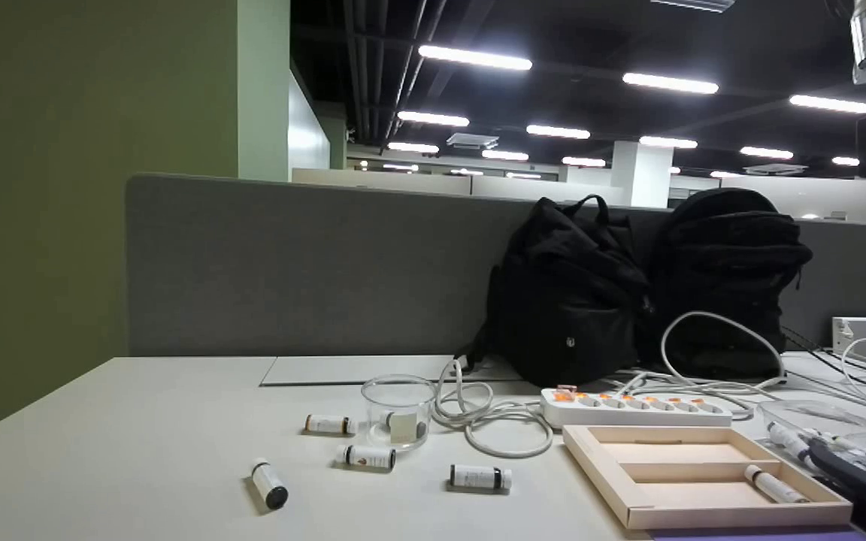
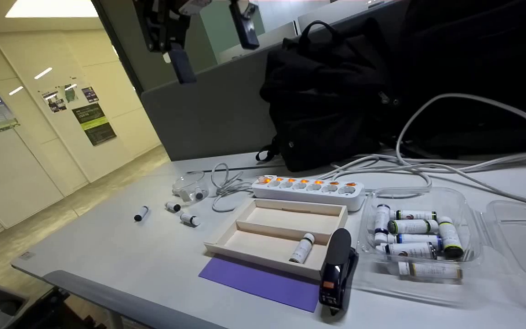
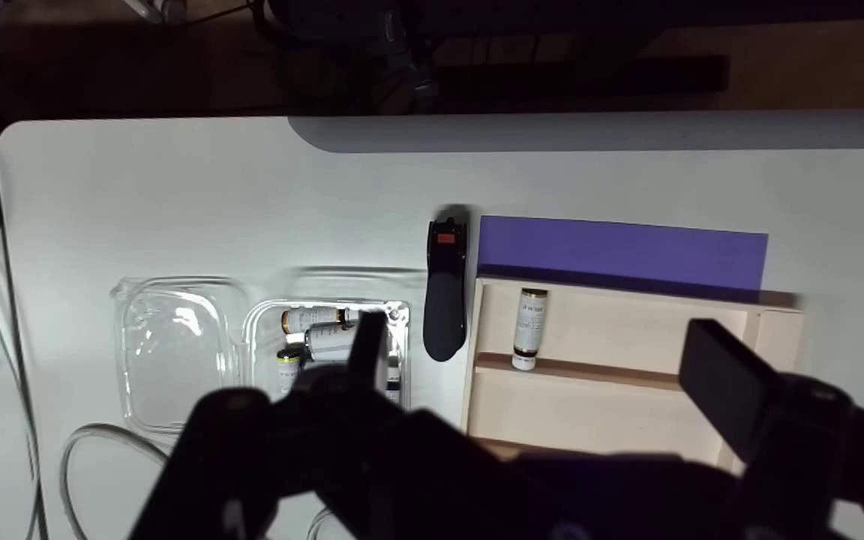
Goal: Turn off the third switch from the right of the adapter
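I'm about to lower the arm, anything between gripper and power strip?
Nothing visible. The open gripper hangs higher than the power strip; in both exterior views, the wooden frame lies in front, a black backpack behind, neither covering its top.

The long white power strip (image 2: 308, 196) lies flat, well below the gripper (image 2: 220, 63) and far apart from it. Little orange switches (image 2: 305, 181) and round plug holes (image 2: 313, 187) line its top. In an exterior view, the third switch from the right (image 2: 318, 182) glows; the two past it look dull.
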`<state>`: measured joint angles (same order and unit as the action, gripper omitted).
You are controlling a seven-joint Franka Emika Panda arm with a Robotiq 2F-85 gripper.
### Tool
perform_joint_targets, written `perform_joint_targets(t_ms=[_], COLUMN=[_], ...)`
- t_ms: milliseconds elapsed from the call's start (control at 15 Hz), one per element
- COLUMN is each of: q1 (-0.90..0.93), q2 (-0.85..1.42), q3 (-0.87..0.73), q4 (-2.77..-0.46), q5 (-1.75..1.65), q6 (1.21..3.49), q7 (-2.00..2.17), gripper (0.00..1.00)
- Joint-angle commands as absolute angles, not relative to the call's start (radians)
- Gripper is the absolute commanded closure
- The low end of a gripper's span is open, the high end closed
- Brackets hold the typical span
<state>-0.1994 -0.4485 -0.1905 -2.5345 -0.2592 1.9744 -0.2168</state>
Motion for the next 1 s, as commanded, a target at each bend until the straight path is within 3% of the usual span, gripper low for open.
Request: perform_joint_targets(t_ms=[0, 200, 600, 933], q1=[-0.194, -0.200, -0.190, -0.163], q2=[-0.449, -0.429, -0.150, 0.130], q3=[-0.195, -0.194, -0.187, -0.174], q4=[-2.533, -2.532, -2.364, -2.114], q5=[-0.261, -0.291, -0.296, -0.167], q6=[1.972, 2.157, 2.640, 2.635], q7=[-0.215, -0.181, -0.203, -0.292], gripper=[0.00, 0.00, 0.00, 0.00])
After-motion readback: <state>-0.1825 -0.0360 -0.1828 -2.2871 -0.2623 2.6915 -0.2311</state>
